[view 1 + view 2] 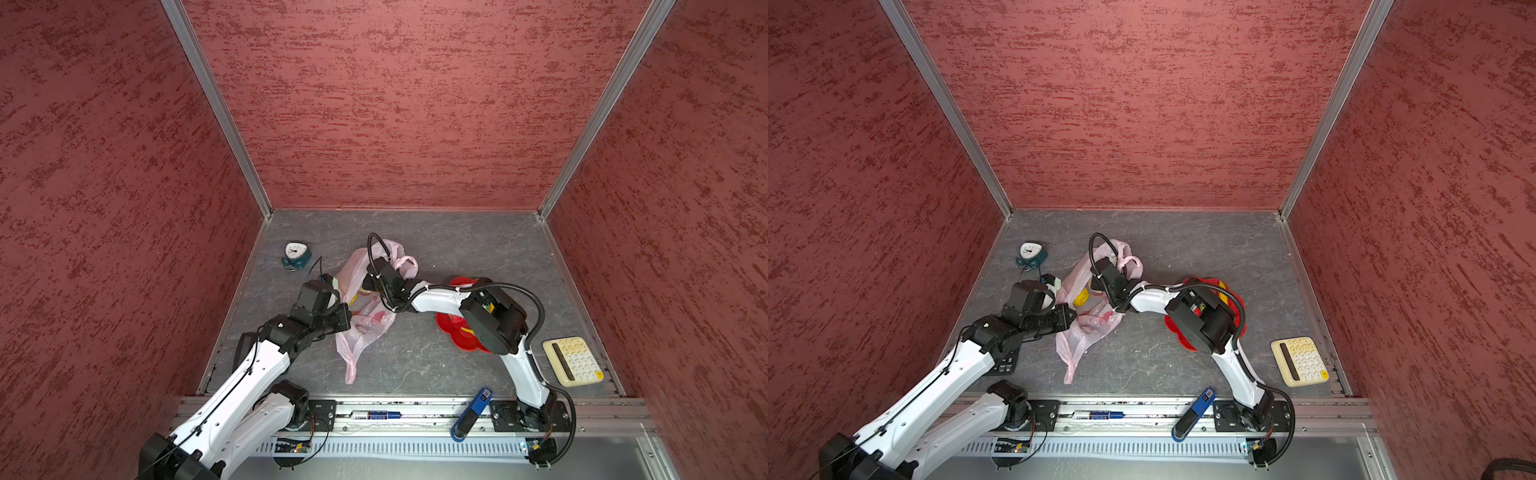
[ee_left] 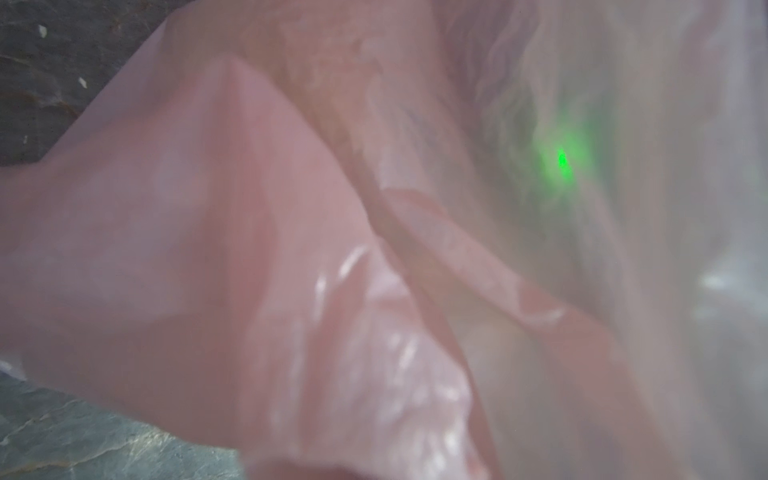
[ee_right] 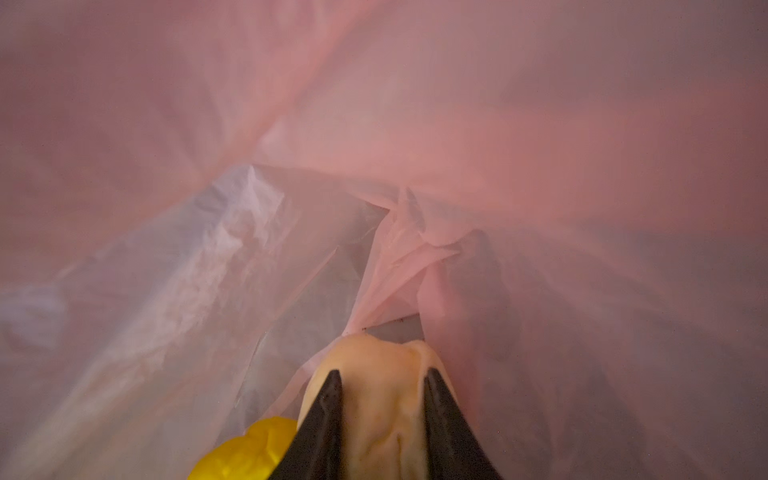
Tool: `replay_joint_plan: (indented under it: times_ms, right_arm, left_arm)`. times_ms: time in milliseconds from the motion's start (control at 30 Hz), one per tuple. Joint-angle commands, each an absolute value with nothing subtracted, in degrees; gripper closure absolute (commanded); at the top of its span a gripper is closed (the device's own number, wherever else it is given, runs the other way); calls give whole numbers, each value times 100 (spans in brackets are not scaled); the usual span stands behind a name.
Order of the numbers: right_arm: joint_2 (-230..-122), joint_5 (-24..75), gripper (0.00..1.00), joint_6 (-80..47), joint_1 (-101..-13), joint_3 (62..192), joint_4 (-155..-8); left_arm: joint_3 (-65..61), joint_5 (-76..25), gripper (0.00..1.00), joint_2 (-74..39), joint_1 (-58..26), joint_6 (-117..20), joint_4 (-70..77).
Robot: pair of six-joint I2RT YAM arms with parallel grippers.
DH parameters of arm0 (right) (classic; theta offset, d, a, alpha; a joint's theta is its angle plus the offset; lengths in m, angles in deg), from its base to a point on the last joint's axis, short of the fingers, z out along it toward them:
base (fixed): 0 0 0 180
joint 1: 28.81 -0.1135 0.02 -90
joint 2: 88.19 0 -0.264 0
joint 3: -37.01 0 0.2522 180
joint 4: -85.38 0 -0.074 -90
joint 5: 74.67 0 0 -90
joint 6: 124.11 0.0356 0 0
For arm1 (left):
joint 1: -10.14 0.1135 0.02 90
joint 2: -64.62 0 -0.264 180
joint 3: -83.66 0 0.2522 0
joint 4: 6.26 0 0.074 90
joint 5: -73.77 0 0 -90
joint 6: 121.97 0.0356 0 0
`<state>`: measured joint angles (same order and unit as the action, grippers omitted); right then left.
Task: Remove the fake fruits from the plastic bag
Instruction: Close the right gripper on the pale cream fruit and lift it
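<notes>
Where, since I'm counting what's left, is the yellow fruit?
The yellow fruit lies inside the bag, left of centre in a top view, beside the cream lump that the right end effector straddles.

Enclosure had red mottled walls, aluminium corner posts, grey marbled floor, even light.

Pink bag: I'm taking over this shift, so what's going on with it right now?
The left gripper is shut at the edge of the bag, apparently holding it up. The right gripper is inside the bag, jaws either side of a cream lump, with a lemon beside it. Neither fruit is out yet.
</notes>
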<state>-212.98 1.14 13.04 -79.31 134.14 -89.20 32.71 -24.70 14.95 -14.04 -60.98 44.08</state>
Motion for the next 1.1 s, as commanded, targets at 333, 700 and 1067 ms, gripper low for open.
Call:
replay_joint_plan:
  times_ms: [333, 700, 1067]
  right_arm:
    - [-21036, 437, 67, 1149, -7962, 13390, -8821]
    - [-21637, 426, 25, 965, -7986, 14164, -8148]
    - [-22222, 571, 24, 995, -7987, 14844, -7627]
  left_arm:
    - [3320, -2529, 89, 1242, -1427, -5991, 3568]
    - [3443, -2670, 89, 1378, -1438, -6005, 3533]
    - [3493, -2758, 89, 1427, -1438, -6009, 3503]
